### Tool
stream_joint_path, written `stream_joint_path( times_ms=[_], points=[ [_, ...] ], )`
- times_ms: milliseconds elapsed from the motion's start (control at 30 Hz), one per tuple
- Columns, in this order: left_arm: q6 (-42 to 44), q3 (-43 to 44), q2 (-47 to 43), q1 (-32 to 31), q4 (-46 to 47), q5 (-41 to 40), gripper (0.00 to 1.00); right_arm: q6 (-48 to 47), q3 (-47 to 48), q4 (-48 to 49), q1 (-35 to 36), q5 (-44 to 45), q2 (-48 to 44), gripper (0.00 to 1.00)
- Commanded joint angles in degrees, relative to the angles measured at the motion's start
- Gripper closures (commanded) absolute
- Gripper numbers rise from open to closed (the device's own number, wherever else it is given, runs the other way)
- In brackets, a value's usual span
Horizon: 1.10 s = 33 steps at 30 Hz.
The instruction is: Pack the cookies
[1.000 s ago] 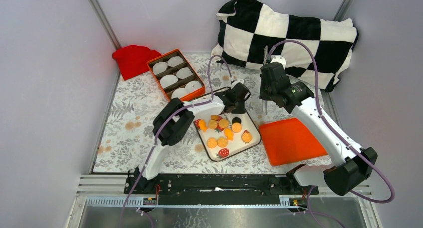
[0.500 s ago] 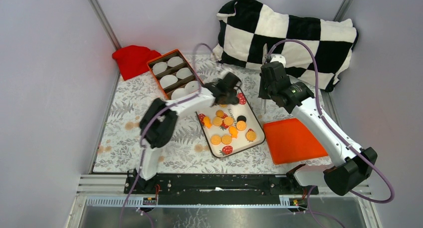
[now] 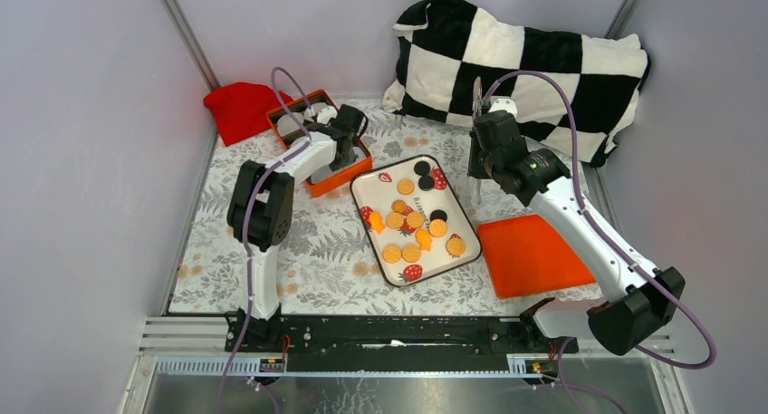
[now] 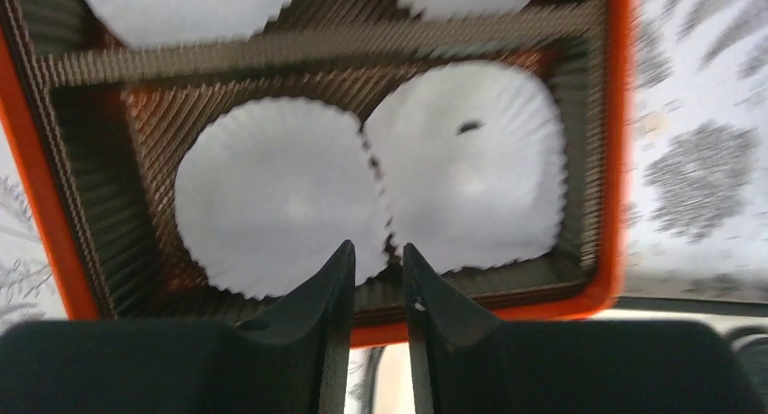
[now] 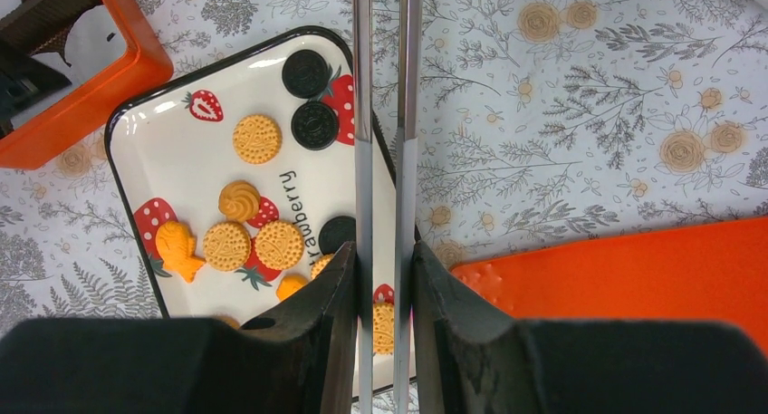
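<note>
Right gripper [image 5: 385, 251] clamps metal tongs [image 5: 362, 88], prongs narrowly apart, apparently holding nothing, near the tray [image 5: 172, 151]

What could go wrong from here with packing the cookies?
1. The left gripper hangs over the seam between two paper cups; coming down there could crush their rims.
2. The right gripper holds tongs close by the edge of the tray; a low swing could catch it and scatter the cookies.
</note>
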Motion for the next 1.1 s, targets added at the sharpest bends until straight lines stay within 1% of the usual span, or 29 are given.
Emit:
stream_joint_path(
  times_ms=[0, 67, 267, 467, 567, 733, 900, 1067],
  points=[
    [-1.39, -2.77, -0.88, -0.60, -4.60, -3.32, 0.70, -1.28, -0.42, 3.63, 0.30, -0.63, -1.92, 0.80],
    [-1.60, -5.59, -2.54, -0.68, -5.27, -3.38, 0.70, -1.34, -1.10, 3.87, 0.36, -0.82, -2.13, 0.80],
    [-3.18, -18.36, -11.06, -0.81, -5.90, -3.87, 0.71, -1.84, -3.23, 4.89, 0.34, -1.33, -3.36, 0.80],
    [-5.78, -31.13, -21.75, -1.60, -7.12, -1.92, 0.71, -2.17, -4.17, 5.06, 0.30, -2.13, -3.88, 0.79],
    [-7.56, -35.43, -26.87, -2.65, -8.86, -1.63, 0.71, -2.11, -4.73, 5.48, 0.29, -2.74, -4.12, 0.79],
    [-9.93, -39.39, -34.77, -3.42, -13.14, -1.79, 0.71, -1.57, -5.41, 5.68, 0.32, -4.45, -4.12, 0.79],
    [-12.20, -40.73, -42.49, -3.59, -20.15, -2.69, 0.71, -1.29, -5.95, 5.70, 0.31, -5.90, -4.54, 0.79],
    [-11.51, -42.96, -48.43, -4.04, -22.09, 1.22, 0.71, -1.04, -6.04, 5.56, 0.27, -6.59, -4.55, 0.79]
  ],
)
